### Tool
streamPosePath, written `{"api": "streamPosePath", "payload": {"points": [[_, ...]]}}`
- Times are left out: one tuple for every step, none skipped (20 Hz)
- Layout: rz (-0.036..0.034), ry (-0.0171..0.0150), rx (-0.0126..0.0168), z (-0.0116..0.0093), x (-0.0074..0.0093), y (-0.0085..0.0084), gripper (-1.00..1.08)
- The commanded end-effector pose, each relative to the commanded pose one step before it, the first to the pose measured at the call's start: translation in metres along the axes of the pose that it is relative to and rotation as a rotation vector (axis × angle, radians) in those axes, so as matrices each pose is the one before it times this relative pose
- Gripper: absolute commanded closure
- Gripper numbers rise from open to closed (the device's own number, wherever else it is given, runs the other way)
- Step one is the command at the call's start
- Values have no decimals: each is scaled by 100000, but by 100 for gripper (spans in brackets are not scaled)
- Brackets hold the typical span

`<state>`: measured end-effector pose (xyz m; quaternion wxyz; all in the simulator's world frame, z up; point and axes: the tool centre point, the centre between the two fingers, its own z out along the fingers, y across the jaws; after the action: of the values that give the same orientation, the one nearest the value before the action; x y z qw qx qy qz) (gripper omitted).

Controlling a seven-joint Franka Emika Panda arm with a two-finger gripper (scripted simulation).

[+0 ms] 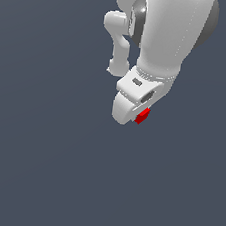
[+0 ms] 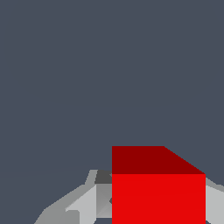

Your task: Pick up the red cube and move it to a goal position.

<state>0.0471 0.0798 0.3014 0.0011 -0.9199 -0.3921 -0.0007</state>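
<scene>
The red cube (image 1: pixel 142 115) is a tiny bright red block, partly hidden behind the white hand in the exterior view. My gripper (image 1: pixel 137 115) hangs from the white arm and is shut on the cube, with the fingers mostly hidden by the hand. In the wrist view the red cube (image 2: pixel 157 192) sits close and large between the grey fingers (image 2: pixel 85 203), one finger on each side of it. Nothing but plain grey surface shows around the cube.
The white arm (image 1: pixel 165 36) fills the upper middle of the exterior view. A plain dark grey background (image 1: pixel 39 151) surrounds everything.
</scene>
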Motion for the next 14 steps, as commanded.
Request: {"api": "streamPosePath", "payload": {"points": [[36,-52,50,-1990,548,312,108],[0,0,0,-711,215,118,108],[0,0,0,-685,209,115,108],[0,0,0,-660,202,112,108],[70,-44,-51,-635,181,128,108],[0,0,0,-613,190,106,108],[0,0,0,-591,184,103,108],[0,0,0,-570,179,100,108],[0,0,0,-549,173,97,108],[0,0,0,-529,168,95,108],[53,-31,-32,-506,151,109,108],[0,0,0,-489,157,89,108],[0,0,0,-471,152,87,108],[0,0,0,-452,147,84,108]]}}
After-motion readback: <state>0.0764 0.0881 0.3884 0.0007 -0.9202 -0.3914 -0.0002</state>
